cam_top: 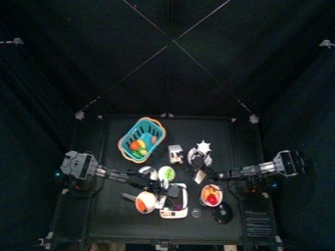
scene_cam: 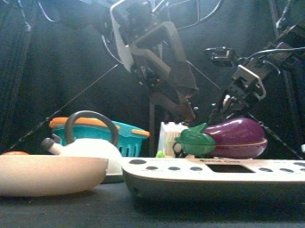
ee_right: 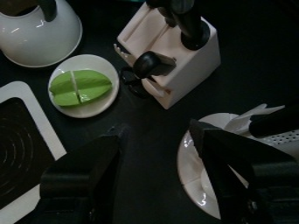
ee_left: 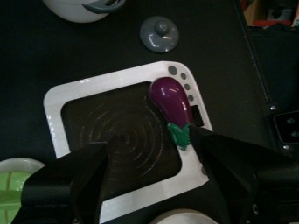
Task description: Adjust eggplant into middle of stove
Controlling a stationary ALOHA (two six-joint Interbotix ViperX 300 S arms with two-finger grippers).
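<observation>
The eggplant (ee_left: 170,98) lies on the stove (ee_left: 70,92), but at one edge beside the knobs, not on the dark round plate in the middle. The left gripper (ee_left: 142,179) hovers above it with jaws wide apart, probably to come down around the eggplant. The right gripper (ee_right: 152,162) waits aside, over a plate (ee_right: 197,188), jaws apart too.

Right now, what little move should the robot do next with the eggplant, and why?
Probably lower the open left fingers around the eggplant and close. It lies at the stove edge, over the knob strip, not on the dark ringed middle, and the left gripper hovers just above it.
</observation>
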